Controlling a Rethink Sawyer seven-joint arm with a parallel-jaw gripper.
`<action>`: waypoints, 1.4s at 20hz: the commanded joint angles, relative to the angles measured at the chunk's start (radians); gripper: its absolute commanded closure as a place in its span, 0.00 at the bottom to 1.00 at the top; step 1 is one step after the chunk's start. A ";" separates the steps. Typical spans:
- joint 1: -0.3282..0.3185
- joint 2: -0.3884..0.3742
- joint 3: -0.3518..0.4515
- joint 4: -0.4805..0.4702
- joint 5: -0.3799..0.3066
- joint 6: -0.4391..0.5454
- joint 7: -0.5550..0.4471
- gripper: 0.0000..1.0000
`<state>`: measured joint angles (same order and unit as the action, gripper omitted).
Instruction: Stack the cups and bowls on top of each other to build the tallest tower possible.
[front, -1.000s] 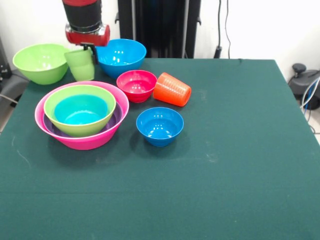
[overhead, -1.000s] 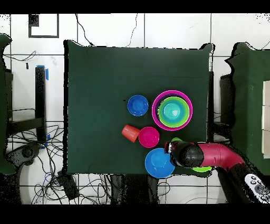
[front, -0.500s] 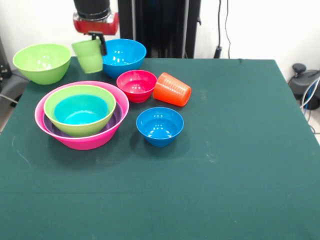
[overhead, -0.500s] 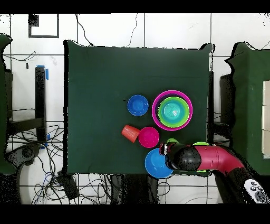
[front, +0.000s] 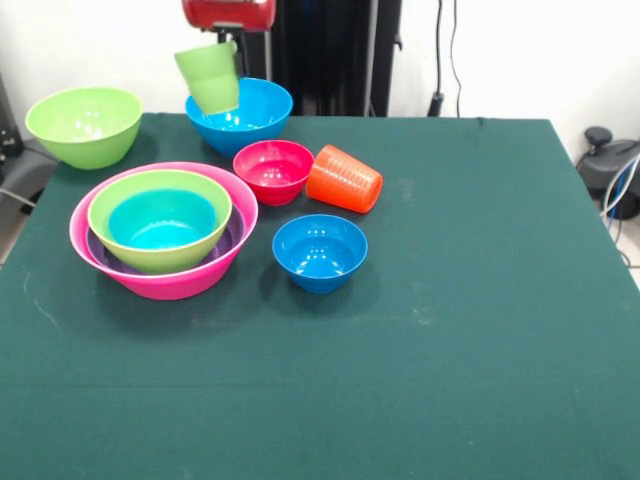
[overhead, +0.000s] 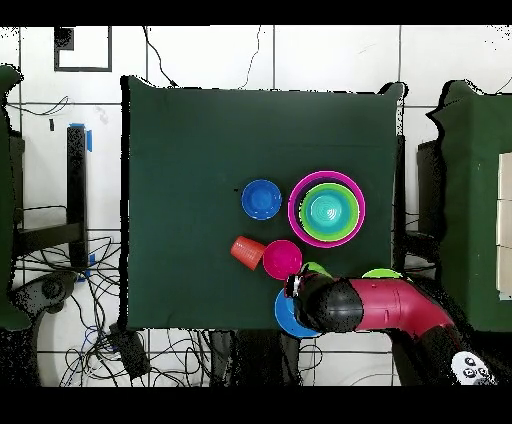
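Note:
My gripper (front: 224, 48) is shut on the short lime-green cup (front: 209, 78), which hangs tilted in the air above the near left rim of the large blue bowl (front: 245, 118). In the overhead view the arm (overhead: 355, 305) covers most of that blue bowl (overhead: 285, 318). The huge pink bowl (front: 168, 284) holds a purple bowl (front: 232, 236), a lime-green bowl (front: 150, 258) and a teal bowl (front: 160, 222), nested. A second lime-green bowl (front: 84, 123) stands at the far left. The small red bowl (front: 273, 170), the small blue bowl (front: 320, 251) and the orange cup (front: 344, 179), lying on its side, sit mid-table.
A dark green cloth (front: 480, 330) covers the table. Cables and a black stand (overhead: 75, 190) lie on the floor beside the table.
The gripper has risen and carried the lime-green cup from beside the far lime-green bowl to above the large blue bowl. All bowls and the orange cup stayed put.

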<state>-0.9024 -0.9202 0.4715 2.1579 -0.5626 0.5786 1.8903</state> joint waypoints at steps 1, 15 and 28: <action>0.049 -0.097 0.108 0.068 0.075 0.126 -0.118 1.00; 0.036 -0.053 0.197 -0.038 0.078 0.198 -0.165 1.00; 0.038 0.047 0.227 -0.148 0.022 0.205 -0.196 1.00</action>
<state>-0.8925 -0.9606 0.6397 2.0873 -0.4966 0.6858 1.8903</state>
